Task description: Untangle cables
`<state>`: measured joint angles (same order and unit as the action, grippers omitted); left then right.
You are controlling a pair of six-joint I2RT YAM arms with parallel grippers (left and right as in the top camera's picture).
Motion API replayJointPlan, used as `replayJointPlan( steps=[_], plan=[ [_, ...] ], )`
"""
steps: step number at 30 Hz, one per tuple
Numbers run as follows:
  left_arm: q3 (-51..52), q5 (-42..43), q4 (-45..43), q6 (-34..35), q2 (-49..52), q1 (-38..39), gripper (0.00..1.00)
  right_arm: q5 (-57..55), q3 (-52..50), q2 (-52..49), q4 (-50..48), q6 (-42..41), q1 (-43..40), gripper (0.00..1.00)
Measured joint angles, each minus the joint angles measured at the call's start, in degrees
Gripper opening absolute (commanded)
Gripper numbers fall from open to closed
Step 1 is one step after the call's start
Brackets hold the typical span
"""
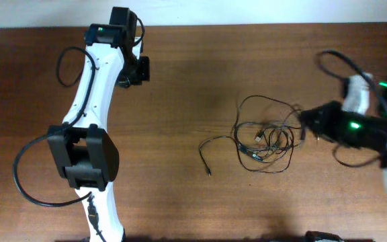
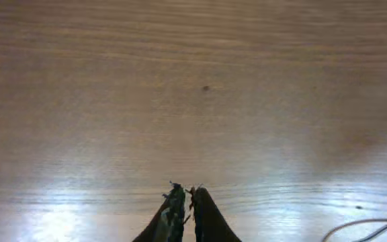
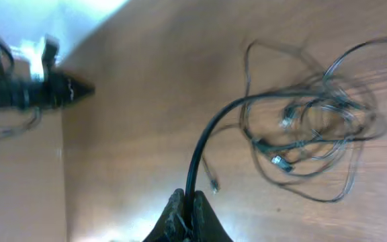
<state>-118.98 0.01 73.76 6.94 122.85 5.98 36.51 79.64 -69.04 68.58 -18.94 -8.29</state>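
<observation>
The cables lie as a loose tangle of thin black cords with small plug ends, right of the table's middle; one strand trails left to a plug. In the right wrist view the tangle lies ahead on the right. My right gripper is at the tangle's right edge; its fingers are shut on a black cable that arcs up into the tangle. My left gripper is far off at the back left, its fingers shut and empty above bare wood.
The brown wooden table fills all views. The left arm's white body and its thick black cables occupy the left side. The left gripper shows in the right wrist view. A thin strand crosses the left wrist view's bottom right corner.
</observation>
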Motion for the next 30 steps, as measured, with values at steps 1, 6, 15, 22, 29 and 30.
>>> replayJointPlan(
  steps=[1,6,15,22,29,30],
  plan=[
    [0.0,2.84,-0.72,0.0,0.0,-0.11,0.12,-0.37,-0.02,-2.91,-2.38,-0.07,5.57,0.05],
    [-2.86,12.81,-0.74,-2.86,0.0,-4.33,0.17,0.44,-0.09,-20.76,-18.71,-4.2,32.48,0.92],
    [-2.97,20.22,-1.36,-9.6,0.0,4.44,0.25,-9.31,0.52,-20.59,-0.35,7.52,-7.89,0.95],
    [-3.04,21.05,-3.37,-10.21,0.0,14.91,0.3,-19.28,-10.71,-27.1,-5.64,12.07,-11.5,0.75],
    [-3.08,21.03,-3.32,-10.19,0.0,14.91,0.31,-19.34,-22.45,-28.15,-26.1,12.13,-7.02,0.5],
    [-3.08,21.03,-3.34,-10.21,0.0,14.91,0.31,-19.28,-23.1,-28.22,-28.11,12.15,-5.4,0.42]
  ],
)
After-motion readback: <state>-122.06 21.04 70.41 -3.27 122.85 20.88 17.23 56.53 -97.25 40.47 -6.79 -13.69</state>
